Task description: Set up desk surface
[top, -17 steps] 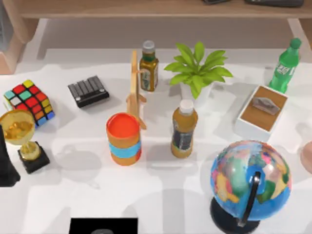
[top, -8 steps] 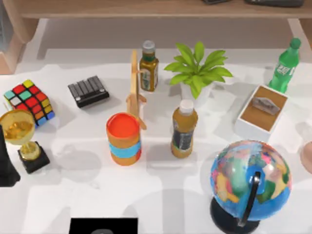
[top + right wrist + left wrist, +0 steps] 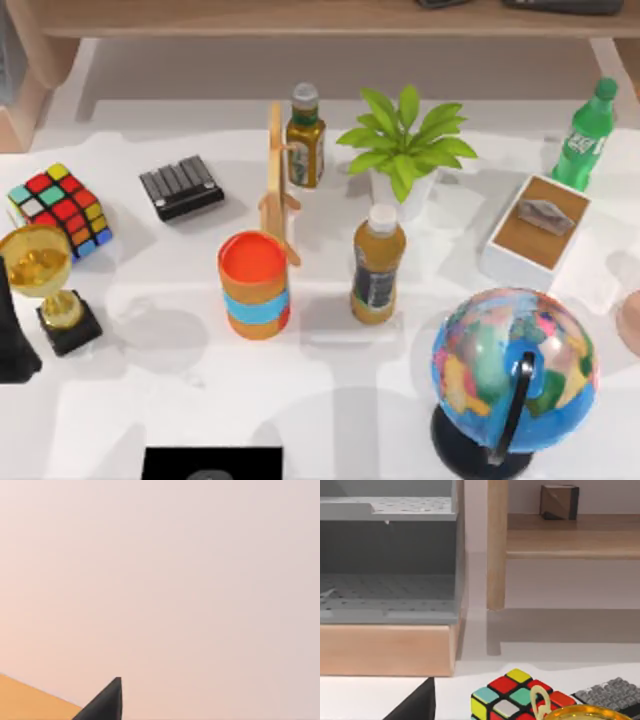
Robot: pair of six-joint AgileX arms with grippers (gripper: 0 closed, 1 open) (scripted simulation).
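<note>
Claw state cannot be told on either arm; the left arm's dark body (image 3: 14, 335) stands at the broad white tabletop's (image 3: 330, 410) left edge, nearest the gold trophy cup (image 3: 40, 275).

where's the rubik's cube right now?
In the top view the Rubik's cube sits at the left edge of the desk surface, just behind the gold trophy and left of the black keypad.

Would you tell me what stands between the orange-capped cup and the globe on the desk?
In the top view, a juice bottle with a white cap stands upright on the desk surface, between the orange cup and the globe.
</note>
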